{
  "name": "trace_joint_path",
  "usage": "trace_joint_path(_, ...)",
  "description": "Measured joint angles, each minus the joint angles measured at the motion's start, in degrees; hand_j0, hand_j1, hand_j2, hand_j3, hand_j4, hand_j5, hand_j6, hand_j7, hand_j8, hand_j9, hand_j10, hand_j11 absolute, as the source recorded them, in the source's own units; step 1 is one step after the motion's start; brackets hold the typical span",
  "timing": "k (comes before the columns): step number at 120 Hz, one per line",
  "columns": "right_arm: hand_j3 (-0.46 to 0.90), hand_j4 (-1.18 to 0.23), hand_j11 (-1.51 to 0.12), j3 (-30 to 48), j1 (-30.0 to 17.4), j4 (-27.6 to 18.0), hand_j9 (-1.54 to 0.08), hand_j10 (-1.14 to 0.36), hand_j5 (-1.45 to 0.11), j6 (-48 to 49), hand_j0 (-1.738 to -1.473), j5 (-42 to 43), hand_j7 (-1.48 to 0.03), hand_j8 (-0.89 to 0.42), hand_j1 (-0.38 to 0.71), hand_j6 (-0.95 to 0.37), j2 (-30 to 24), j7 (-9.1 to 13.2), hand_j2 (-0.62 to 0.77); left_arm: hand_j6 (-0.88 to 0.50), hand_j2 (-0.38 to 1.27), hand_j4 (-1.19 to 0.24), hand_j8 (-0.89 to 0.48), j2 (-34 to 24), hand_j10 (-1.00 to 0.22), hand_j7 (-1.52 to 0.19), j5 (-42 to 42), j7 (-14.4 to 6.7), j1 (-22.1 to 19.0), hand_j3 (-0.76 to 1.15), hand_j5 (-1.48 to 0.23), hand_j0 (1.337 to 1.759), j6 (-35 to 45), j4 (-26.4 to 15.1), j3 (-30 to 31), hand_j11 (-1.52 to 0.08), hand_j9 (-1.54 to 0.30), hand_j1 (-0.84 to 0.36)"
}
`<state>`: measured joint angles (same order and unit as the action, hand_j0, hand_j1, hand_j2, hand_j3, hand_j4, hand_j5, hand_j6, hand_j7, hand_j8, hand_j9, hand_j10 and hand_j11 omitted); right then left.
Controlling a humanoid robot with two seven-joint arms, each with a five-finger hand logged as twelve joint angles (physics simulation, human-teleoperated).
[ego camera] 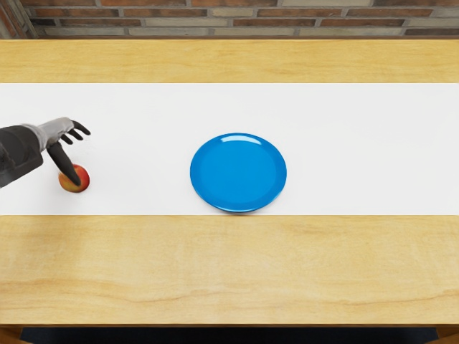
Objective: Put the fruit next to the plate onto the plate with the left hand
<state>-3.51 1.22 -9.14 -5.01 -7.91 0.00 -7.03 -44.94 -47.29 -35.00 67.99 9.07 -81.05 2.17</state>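
Wooden bench (pixel 229 272) carries a blue plate (pixel 238 172) and, well left of it, a small red-yellow apple (pixel 76 180). Left hand (pixel 61 135) is spread, one dark finger (pixel 69 169) touching the apple.

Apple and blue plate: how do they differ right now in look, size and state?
The apple is small, round and red-yellow; the plate is wide, flat and plain blue. The apple lies far left, the plate near the centre, well apart. The left hand hangs open over the apple, its thumb crossing it in the view; no hand is near the plate, which holds nothing. Both rest on the white runner.
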Motion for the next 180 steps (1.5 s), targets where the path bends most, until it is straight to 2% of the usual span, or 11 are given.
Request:
trace_joint_path(19, 0.0, -0.04, -0.05, -0.01, 0.01, 0.0, -0.05, -0.03, -0.05, 0.0, -1.658, 0.0, -0.05, -0.04, -0.31, -0.04, 0.0, 0.0, -0.01, -0.26, 0.05, -0.25, -0.26, 1.7, -0.25, -0.33, 3.8, 0.0, 1.51, 0.0, -0.33, 1.658, 0.01, 0.36, 5.39, -0.33, -0.33, 0.05)
trace_joint_path(41, 0.0, -0.04, -0.05, 0.0, 0.04, 0.0, -0.05, -0.03, -0.05, 0.0, -1.658, 0.0, -0.05, -0.04, -0.31, -0.04, 0.0, 0.0, -0.01, -0.26, 0.05, -0.26, -0.25, 1.96, -0.26, -0.33, 5.01, -0.02, 1.7, 0.0, -0.33, 1.658, 0.06, 0.86, 6.98, -0.33, -0.33, 0.05)
trace_joint_path(46, 0.0, -0.04, -0.05, 0.0, 0.06, 0.0, -0.05, -0.03, -0.05, 0.0, -1.658, 0.0, -0.05, -0.04, -0.31, -0.04, 0.0, 0.0, -0.01, -0.27, 0.06, -0.27, -0.21, 2.13, -0.26, -0.34, 5.02, -0.05, 1.71, 0.0, -0.34, 1.658, 0.12, 1.06, 7.07, -0.34, -0.41, 0.04)
trace_joint_path(85, 0.0, -0.04, -0.05, -0.01, 0.09, 0.0, -0.05, -0.03, -0.05, 0.0, -1.658, 0.0, -0.05, -0.04, -0.31, -0.04, 0.0, 0.0, -0.01, -0.5, 0.09, -0.51, -0.47, 2.1, -0.51, -0.66, 5.01, 0.0, 2.28, 0.0, -0.66, 1.658, 0.07, 1.45, 7.93, -0.66, -0.68, -0.25)
trace_joint_path(101, 0.0, -0.04, -0.05, -0.01, 0.08, 0.0, -0.05, -0.03, -0.05, 0.0, -1.658, -0.01, -0.05, -0.04, -0.31, -0.04, 0.0, 0.0, -0.01, -0.4, 0.19, -0.61, -0.36, 2.06, -0.59, -0.81, 4.8, -0.08, 2.2, 0.0, -0.79, 1.651, -0.03, 1.44, 8.39, -0.81, -0.82, -0.39)
trace_joint_path(104, 0.0, -0.04, -0.05, -0.01, 0.08, 0.0, -0.05, -0.03, -0.05, 0.0, -1.658, -0.01, -0.05, -0.04, -0.31, -0.04, 0.0, 0.0, -0.01, -0.36, 0.15, -0.63, -0.33, 2.06, -0.6, -0.85, 4.81, -0.11, 2.24, 0.0, -0.83, 1.649, -0.07, 1.44, 8.45, -0.85, -0.86, -0.39)
trace_joint_path(126, 0.0, -0.03, -0.05, -0.01, 0.09, 0.0, -0.05, -0.03, -0.05, 0.0, -1.658, -0.01, -0.05, -0.04, -0.31, -0.04, 0.0, 0.0, -0.01, -0.26, 0.16, -0.55, -0.23, 1.93, -0.54, -1.04, 5.12, -0.21, 3.73, 0.0, -1.03, 1.636, -1.03, 1.18, 8.53, -1.06, -1.05, -0.41)
trace_joint_path(138, 0.0, -0.04, -0.05, -0.01, 0.09, 0.0, -0.05, -0.04, -0.05, 0.0, -1.658, -0.01, -0.05, -0.04, -0.31, -0.04, 0.0, 0.0, -0.01, -0.21, 0.16, -0.51, -0.17, 1.53, -0.52, -1.11, 9.25, -0.16, 9.11, 0.0, -1.1, 1.631, -3.99, 0.87, 8.52, -1.13, -1.11, -0.42)
trace_joint_path(159, 0.0, -0.04, -0.05, -0.01, 0.09, 0.0, -0.05, -0.04, -0.05, 0.0, -1.658, -0.01, -0.05, -0.04, -0.31, -0.04, 0.0, 0.0, -0.01, -0.17, 0.17, -0.47, -0.14, 2.68, -0.49, -1.17, 22.71, -0.13, 19.16, 0.0, -1.16, 1.625, -10.2, 0.2, 8.36, -1.19, -1.17, -0.44)
trace_joint_path(172, 0.0, -0.04, -0.05, -0.01, 0.09, 0.0, -0.05, -0.04, -0.05, 0.0, -1.658, -0.01, -0.05, -0.04, -0.31, -0.04, 0.0, 0.0, -0.01, -0.16, 0.17, -0.46, -0.13, 7.87, -0.48, -1.19, 29.84, -0.13, 22.6, 0.0, -1.18, 1.623, -12.42, 0.27, 8.02, -1.21, -1.18, -0.43)
trace_joint_path(180, 0.0, -0.04, -0.05, -0.01, 0.1, 0.0, -0.05, -0.04, -0.05, 0.0, -1.658, -0.01, -0.05, -0.04, -0.31, -0.04, 0.0, 0.0, -0.01, -0.17, 0.15, -0.47, -0.12, 10.2, -0.49, -1.2, 32.58, -0.13, 22.8, 0.0, -1.19, 1.623, -12.93, 0.55, 7.1, -1.21, -1.19, -0.42)
